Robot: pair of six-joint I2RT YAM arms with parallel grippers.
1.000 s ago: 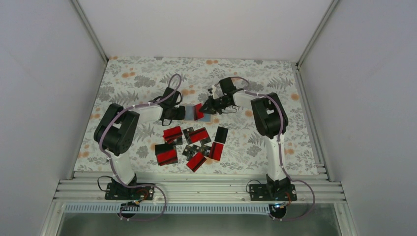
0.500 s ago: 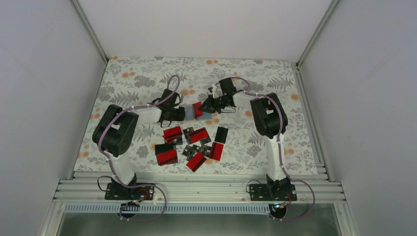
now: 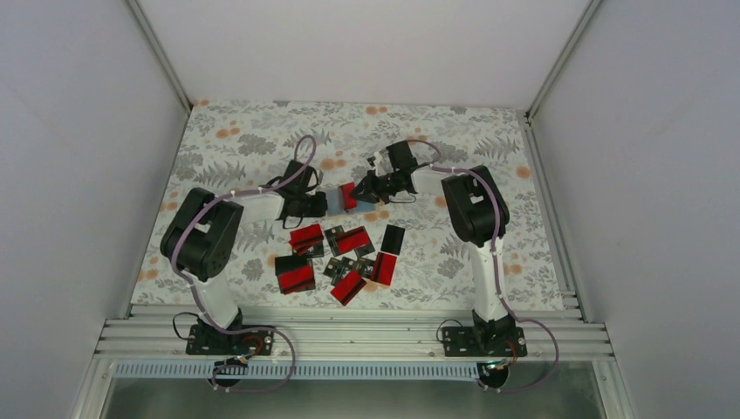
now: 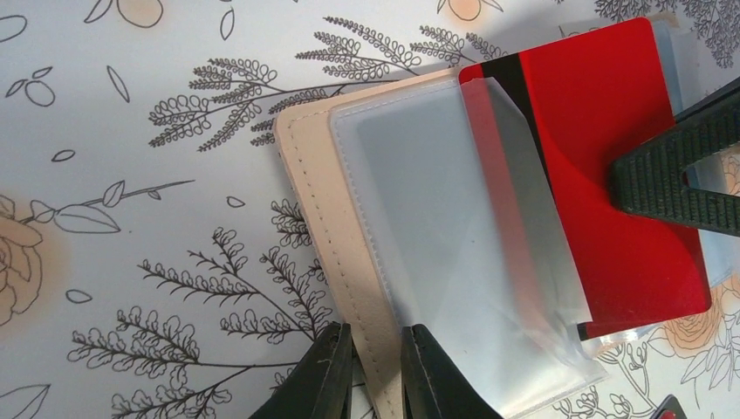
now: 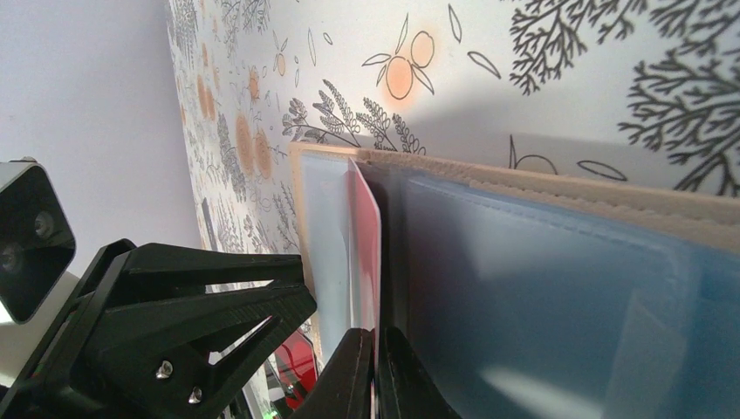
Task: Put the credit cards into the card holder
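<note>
Now left gripper (image 4: 377,342) is part open at holder's tan edge; right gripper (image 5: 377,353) pinches red card (image 4: 611,122), partly inside clear sleeve (image 4: 419,218), mid-table (image 3: 244,131); other cards (image 3: 340,253) lie toward near edge.

Floral-print counter (image 3: 262,131), grey leaves and orange blooms. Scattered toward its near edge: red-and-black cards (image 3: 349,240), some overlapping. Just beyond, tan holder (image 4: 318,201), open; contact with counter unclear.

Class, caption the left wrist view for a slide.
Left gripper is part open at the card holder's edge; right gripper holds a red card partway inside its clear sleeve.
</note>
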